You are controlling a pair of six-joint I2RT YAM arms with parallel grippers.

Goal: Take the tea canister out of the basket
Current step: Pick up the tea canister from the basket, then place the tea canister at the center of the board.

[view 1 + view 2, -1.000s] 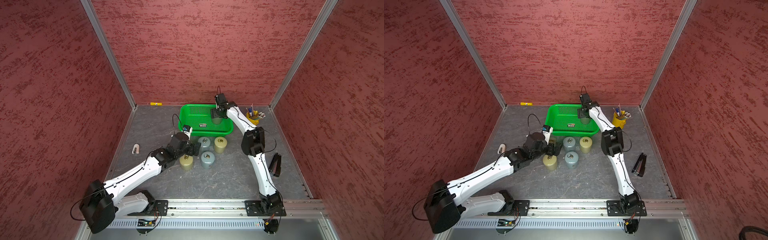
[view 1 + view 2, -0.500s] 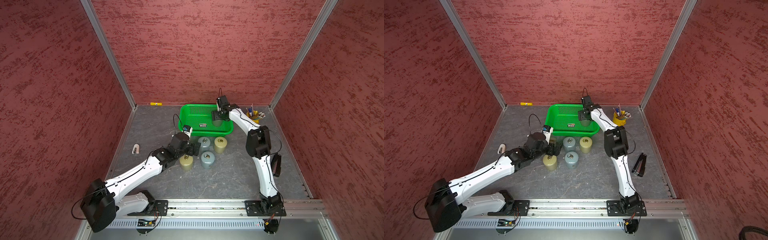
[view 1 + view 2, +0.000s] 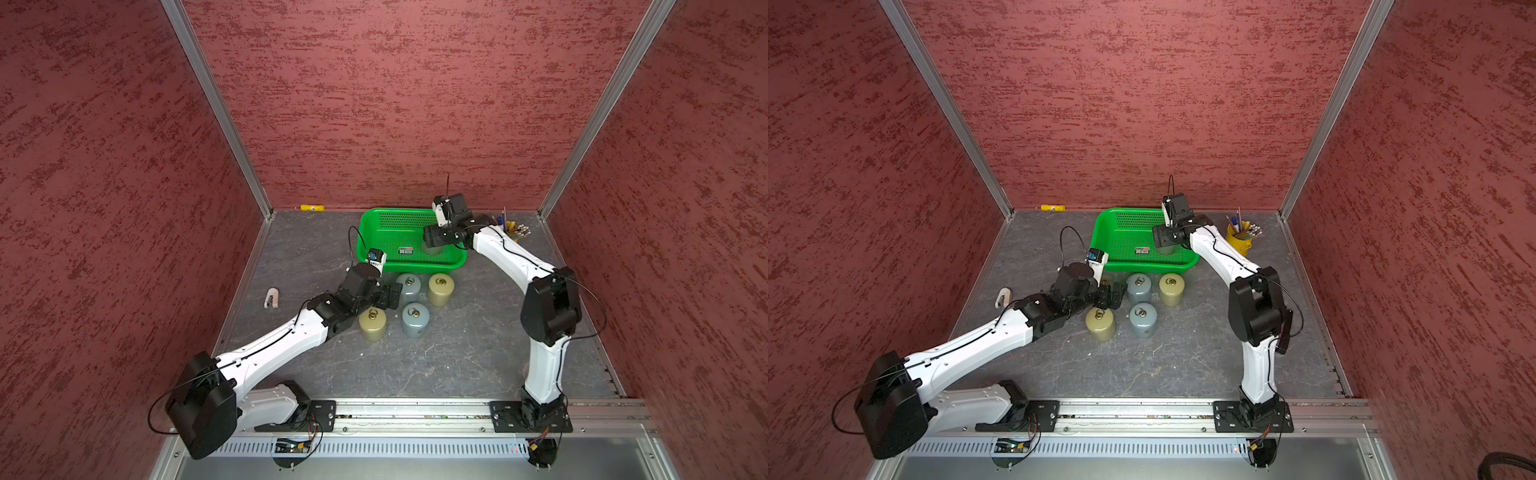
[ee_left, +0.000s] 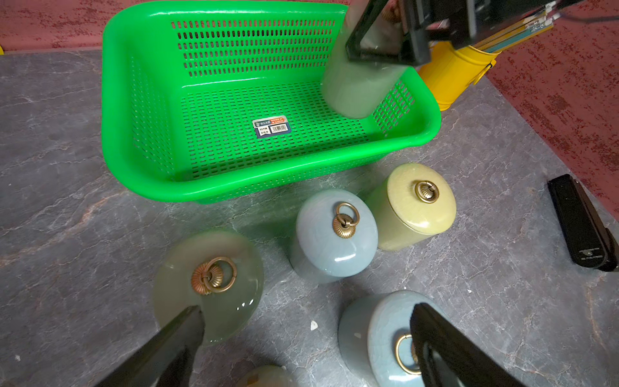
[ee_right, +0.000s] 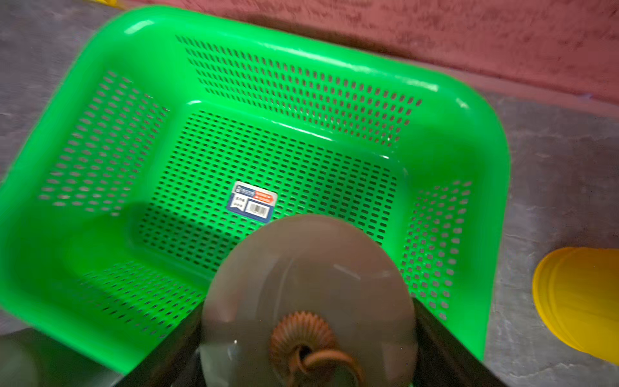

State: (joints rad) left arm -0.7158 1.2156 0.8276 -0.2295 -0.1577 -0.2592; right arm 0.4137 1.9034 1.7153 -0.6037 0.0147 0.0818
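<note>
The right gripper [image 4: 378, 50] is clamped on the canister [image 4: 355, 90], which hangs tilted above the basket [image 4: 110, 67] floor, at the corner nearest the bucket [image 4: 449, 77]. Its base seems to be below the rim, so a sideways move could snag the wall, dragging the basket or loosening the glazed canister. The left gripper [image 4: 308, 313] gapes over the other canisters [image 4: 335, 234].

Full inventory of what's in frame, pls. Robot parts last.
basket: 1, bright green, back of table, sticker on its floor
tea canister: 1, pale grey-green, tilted, over the basket
blue-grey canisters: 2, table, in front of basket
olive canisters: 2, same cluster
pale green canister: 1, same cluster
bucket: 1, yellow, holds pens, beside basket
stapler: 1, black, table
white item: 1, table
yellow item: 1, by back wall
left gripper: open, above cluster
right gripper: shut on tea canister
</note>
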